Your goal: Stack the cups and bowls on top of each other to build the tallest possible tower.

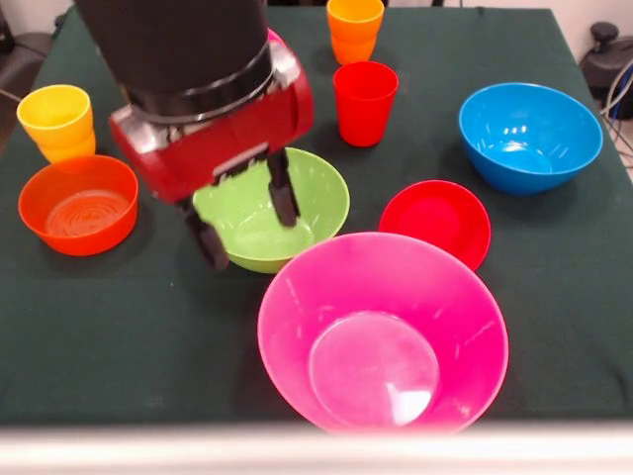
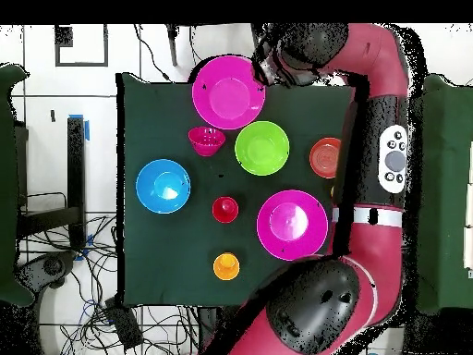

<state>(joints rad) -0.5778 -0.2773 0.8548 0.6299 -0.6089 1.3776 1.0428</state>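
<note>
Lime-green bowl [image 1: 272, 213]: centre of the front view, upright on the dark green tablecloth [image 1: 554, 297], nothing inside it. In the overhead view [image 2: 261, 148] it sits just right of centre, in the upper half.

Gripper [image 1: 247, 223]: red and black, descending from the upper left of the front view. Fingers spread apart and grasping nothing; one finger [image 1: 283, 190] hangs over the green bowl's interior, the other outside its left rim, so the rim lies between them. The fingers touch nothing.

Large hot-pink bowl [image 1: 384, 334]: lower centre of the front view, just below the green bowl, upright, empty. Second hot-pink bowl [image 2: 292, 225]: only its edge shows behind the gripper in the front view; in the overhead view, centre right, partly under the arm.

Small red bowl [image 1: 435, 222]: right of the green bowl, just above the pink bowl's rim.

Blue bowl [image 1: 530, 137]: upper right, well apart from the rest.

Translucent orange bowl [image 1: 78, 204]: left edge, ringed base visible through it.

Yellow cup [image 1: 56, 123]: upper left, just above the orange bowl; appears nested in a second yellow cup.

Red cup [image 1: 365, 103]: upper centre, upright, open end up.

Orange cup [image 1: 354, 30]: top edge, just above the red cup; appears to be two nested.

No item rests on another bowl.
</note>
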